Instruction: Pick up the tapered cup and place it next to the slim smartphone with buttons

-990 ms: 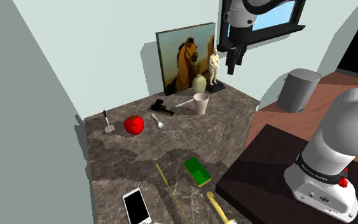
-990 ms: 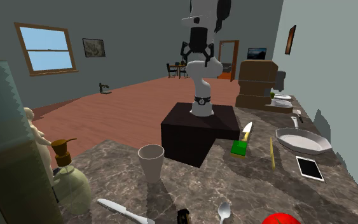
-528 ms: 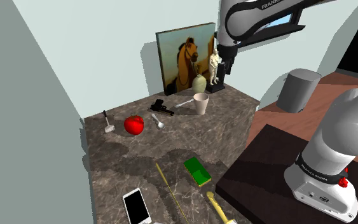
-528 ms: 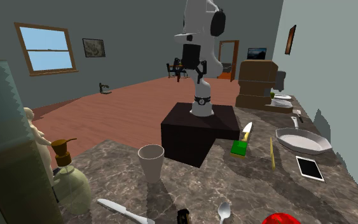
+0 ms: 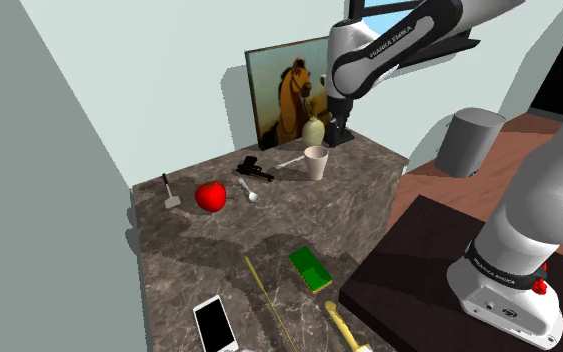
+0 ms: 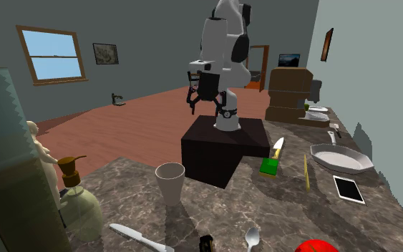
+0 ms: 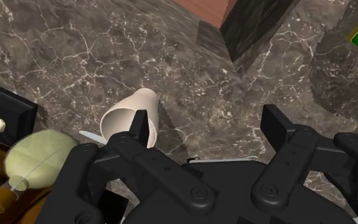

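One tapered cup [image 5: 315,163] | upright on desk [image 5: 269,222], mouth up, before horse painting [image 5: 287,90], well apart from smartphone [image 5: 213,323] | end effector [image 7: 207,124] spread, empty, above cup; I see cup beside one finger, not between both | I judge: shift sideways, then descend | arm lettering [image 5: 381,45]: FRANKA EMIKA

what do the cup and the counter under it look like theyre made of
Cup: plain off-white, with a matte, even surface and no gloss or pattern. It could be ceramic or plastic; the look leaves it open.
Counter: dark brown-grey stone, probably marble, judging by the pale branching veins all over it. Whether it is polished cannot be told.
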{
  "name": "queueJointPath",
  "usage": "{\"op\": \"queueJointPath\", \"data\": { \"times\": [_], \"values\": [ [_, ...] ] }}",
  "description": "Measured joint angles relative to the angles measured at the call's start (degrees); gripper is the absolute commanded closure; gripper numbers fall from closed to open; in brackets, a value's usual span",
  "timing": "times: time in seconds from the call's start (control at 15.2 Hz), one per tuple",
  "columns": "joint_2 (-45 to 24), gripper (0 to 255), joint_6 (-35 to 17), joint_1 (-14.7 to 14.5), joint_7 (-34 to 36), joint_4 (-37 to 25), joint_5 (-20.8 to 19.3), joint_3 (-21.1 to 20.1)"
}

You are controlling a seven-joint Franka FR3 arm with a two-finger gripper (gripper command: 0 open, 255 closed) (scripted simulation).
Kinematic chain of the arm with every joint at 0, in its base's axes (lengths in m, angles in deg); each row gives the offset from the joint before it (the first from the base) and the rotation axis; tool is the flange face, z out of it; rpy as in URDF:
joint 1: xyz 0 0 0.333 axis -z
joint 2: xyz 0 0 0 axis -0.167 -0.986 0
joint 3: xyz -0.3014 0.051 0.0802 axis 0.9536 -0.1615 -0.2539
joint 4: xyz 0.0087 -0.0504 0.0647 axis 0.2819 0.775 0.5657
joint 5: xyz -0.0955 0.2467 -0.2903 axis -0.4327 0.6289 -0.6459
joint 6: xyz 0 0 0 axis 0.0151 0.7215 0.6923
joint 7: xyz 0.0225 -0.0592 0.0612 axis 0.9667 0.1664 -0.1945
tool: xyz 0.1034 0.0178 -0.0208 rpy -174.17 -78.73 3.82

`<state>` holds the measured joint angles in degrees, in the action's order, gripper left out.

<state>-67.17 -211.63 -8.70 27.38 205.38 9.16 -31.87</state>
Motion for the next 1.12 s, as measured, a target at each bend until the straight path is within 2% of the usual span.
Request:
{"op": "queueJointPath", "data": {
  "times": [0.66,0.99,1.12],
  "values": [
    [-22.4,0,-13.1,1.1,-3.2,-11.2,-1.8,1.0],
    [-33.2,0,-16.0,1.9,-5.2,-20.2,-2.2,1.0],
    [-35.8,0,-16.9,2.0,-5.4,-21.9,-2.3,1.0]
  ]
}}
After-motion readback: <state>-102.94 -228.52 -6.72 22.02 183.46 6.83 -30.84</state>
